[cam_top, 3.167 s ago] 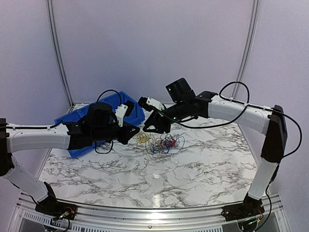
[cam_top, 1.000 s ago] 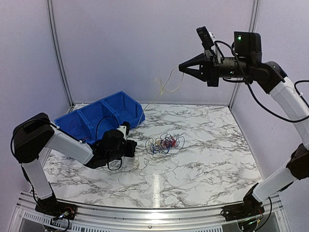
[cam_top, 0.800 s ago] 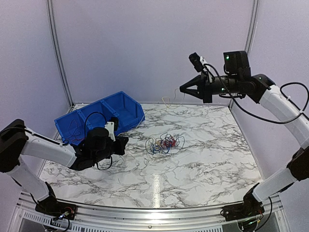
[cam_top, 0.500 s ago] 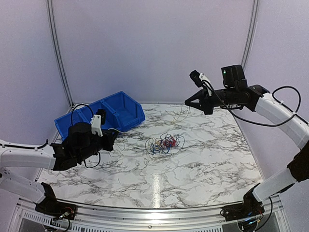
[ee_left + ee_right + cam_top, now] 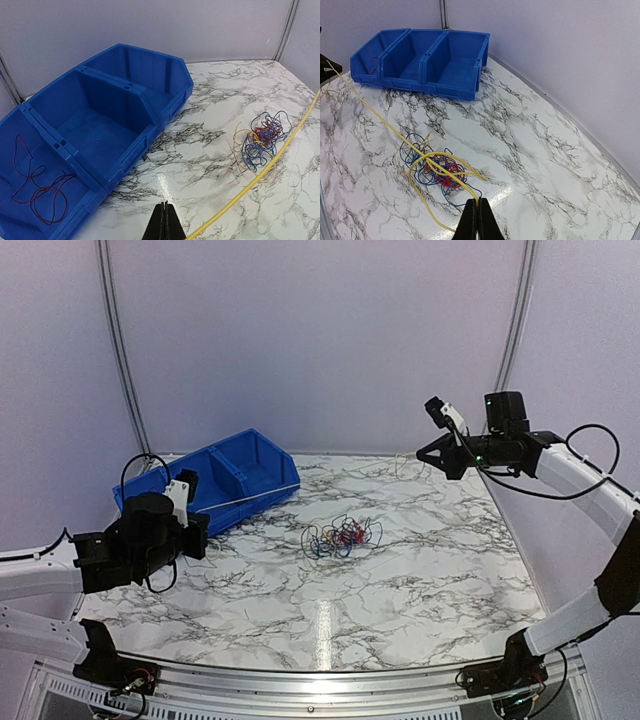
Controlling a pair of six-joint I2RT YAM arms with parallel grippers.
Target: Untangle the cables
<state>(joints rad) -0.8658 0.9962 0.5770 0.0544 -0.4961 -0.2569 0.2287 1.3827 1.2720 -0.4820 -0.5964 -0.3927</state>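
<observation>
Top external: left gripper (image 5: 203, 522) near-left, right gripper (image 5: 423, 454) far-right, both pinching one yellow wire (image 5: 250, 498) taut, already clear of the bundle (image 5: 340, 537)

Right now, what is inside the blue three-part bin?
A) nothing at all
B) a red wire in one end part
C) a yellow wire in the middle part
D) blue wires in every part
B: a thin red wire lies looped in one end compartment of the blue bin.
</observation>
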